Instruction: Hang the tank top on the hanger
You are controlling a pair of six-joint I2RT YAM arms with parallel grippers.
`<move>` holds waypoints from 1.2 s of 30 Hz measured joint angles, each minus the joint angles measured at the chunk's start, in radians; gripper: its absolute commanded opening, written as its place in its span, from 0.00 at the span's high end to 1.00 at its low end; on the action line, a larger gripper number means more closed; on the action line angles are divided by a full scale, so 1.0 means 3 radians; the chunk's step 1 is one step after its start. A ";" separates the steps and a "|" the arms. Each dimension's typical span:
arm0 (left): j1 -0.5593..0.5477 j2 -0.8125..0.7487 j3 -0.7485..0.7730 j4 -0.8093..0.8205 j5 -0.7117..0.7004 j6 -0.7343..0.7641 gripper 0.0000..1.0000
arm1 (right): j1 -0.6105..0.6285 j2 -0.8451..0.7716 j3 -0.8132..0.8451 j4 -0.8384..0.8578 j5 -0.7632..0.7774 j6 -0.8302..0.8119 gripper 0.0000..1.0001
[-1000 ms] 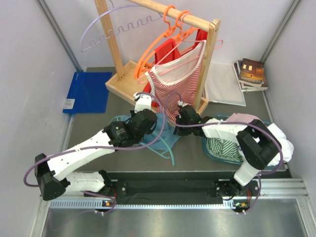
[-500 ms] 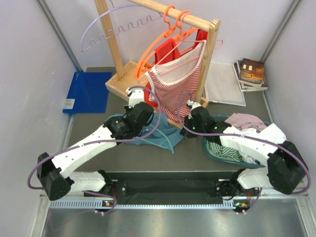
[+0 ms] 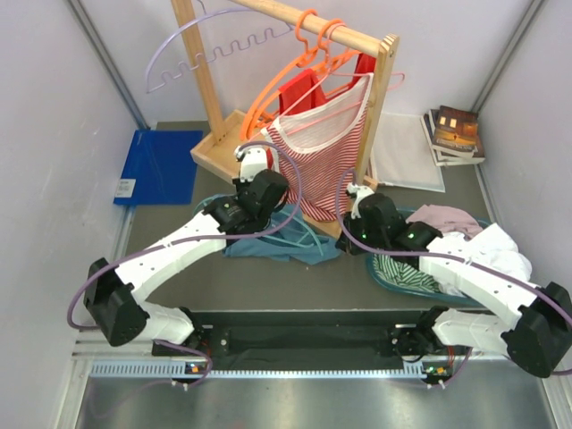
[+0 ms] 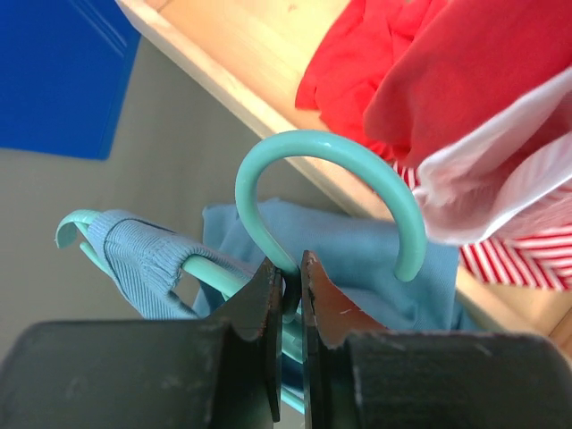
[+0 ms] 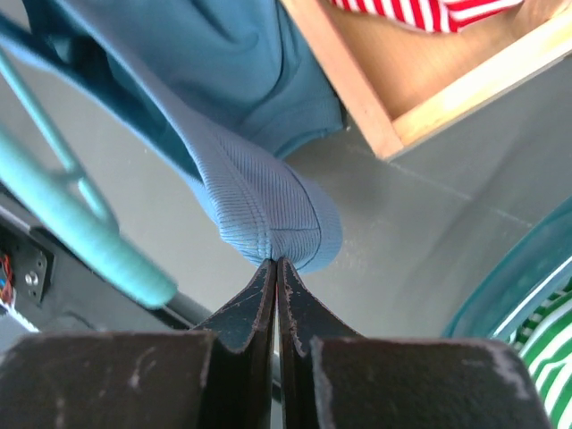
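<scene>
The teal-blue tank top [image 3: 284, 239] lies bunched on the table below the wooden rack. The thin teal-green hanger [image 3: 301, 234] runs through it. My left gripper [image 3: 256, 198] is shut on the hanger's neck just below its hook [image 4: 326, 179]; one strap [image 4: 143, 264] is draped over a hanger arm. My right gripper [image 3: 350, 234] is shut on a folded edge of the tank top [image 5: 268, 214], held well above the table, with a hanger arm [image 5: 85, 232] to its left.
A wooden rack [image 3: 219, 147] stands right behind, carrying orange hangers [image 3: 299, 71], a lilac hanger [image 3: 192, 54], a red-and-white striped top [image 3: 322, 156] and a red top. A teal laundry basket [image 3: 380, 273] with clothes sits at right, a blue folder [image 3: 156, 165] at left, books at back right.
Both grippers have moved: the left toward the rack with the hanger, the right to the right and toward the basket. The tank top is pulled out wider across the hanger.
</scene>
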 measured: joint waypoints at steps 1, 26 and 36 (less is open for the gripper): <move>0.0005 0.0023 0.0031 0.0017 -0.0020 -0.0001 1.00 | 0.0000 -0.0001 0.0019 -0.0042 -0.0022 -0.0022 1.00; 0.0051 0.0141 0.0097 0.0303 -0.0308 -0.0057 1.00 | 0.0000 -0.0165 0.0511 -0.0748 -0.0458 -0.0092 1.00; 0.0051 0.0141 0.0074 0.0360 -0.0290 -0.0095 1.00 | 0.0000 -0.0151 0.0598 -0.0781 -0.0505 -0.0076 1.00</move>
